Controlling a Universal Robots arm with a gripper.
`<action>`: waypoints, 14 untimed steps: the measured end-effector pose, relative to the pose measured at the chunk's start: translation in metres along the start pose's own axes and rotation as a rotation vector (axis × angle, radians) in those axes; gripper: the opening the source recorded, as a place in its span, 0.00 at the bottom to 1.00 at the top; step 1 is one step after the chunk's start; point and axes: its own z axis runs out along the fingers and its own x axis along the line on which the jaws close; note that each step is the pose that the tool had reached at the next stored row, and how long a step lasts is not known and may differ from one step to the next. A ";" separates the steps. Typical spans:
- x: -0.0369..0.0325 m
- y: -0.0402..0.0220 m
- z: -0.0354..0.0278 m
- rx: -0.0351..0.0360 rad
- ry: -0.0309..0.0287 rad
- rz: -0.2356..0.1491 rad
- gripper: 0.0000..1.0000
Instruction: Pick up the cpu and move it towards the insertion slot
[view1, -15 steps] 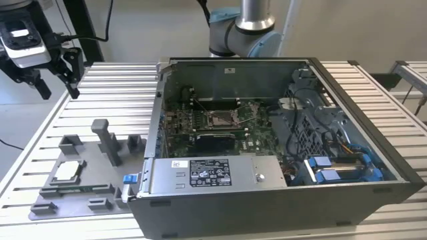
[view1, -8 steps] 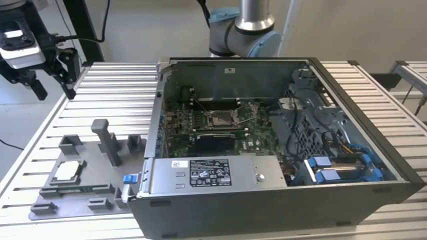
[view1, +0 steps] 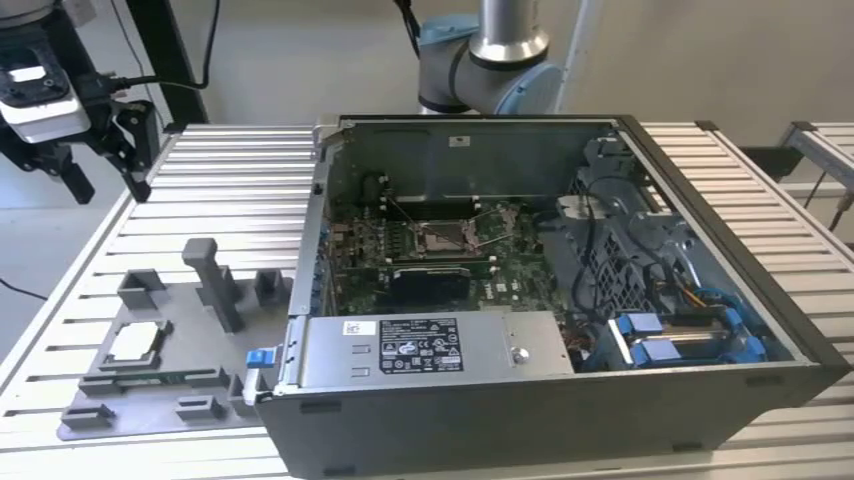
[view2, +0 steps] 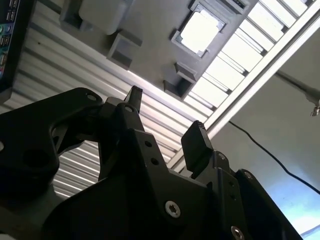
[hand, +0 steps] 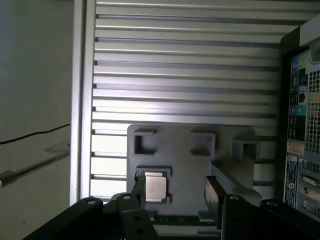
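My claw (view1: 110, 188) hangs released, jaws spread wide with nothing between them, above the slatted metal table (view1: 227, 190) near its far corner at the exterior view's left. In both wrist views my two dark fingers stand apart with only the table and the grey tray with its parts showing through the gap (view2: 165, 112) (hand: 176, 187). I touch nothing.

Below me, and well apart from my fingertips, lies the grey tray (view1: 187, 330) flat on the table. The cpu (view1: 136, 342) sits in a square recess of that tray, on the side toward the exterior view's left, flat, its pale metal top facing up. In the first wrist view the cpu (hand: 155, 188) shows just past the tip of one finger (hand: 140, 187); in the second wrist view it (view2: 200, 31) gleams bright in its recess, beyond both fingers. A tall grey post (view1: 214, 282) rises upright from the tray, between the cpu and the computer case.

The open computer case (view1: 534, 400) stands just beside the tray, toward the exterior view's right. Inside it, on the green motherboard (view1: 514, 268), is the insertion slot (view1: 441, 237), a square socket with a shiny frame and a tan centre, well apart from the cpu and from me. A black patch (view1: 427, 287) lies just beside the socket, on its nearer side
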 end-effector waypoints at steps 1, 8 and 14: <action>0.0001 -0.0001 0.0008 -0.0001 -0.0001 0.000 0.00; 0.0003 -0.0002 0.0023 0.0000 -0.0001 0.000 0.00; 0.0003 -0.0008 0.0052 0.0000 -0.0001 0.000 0.00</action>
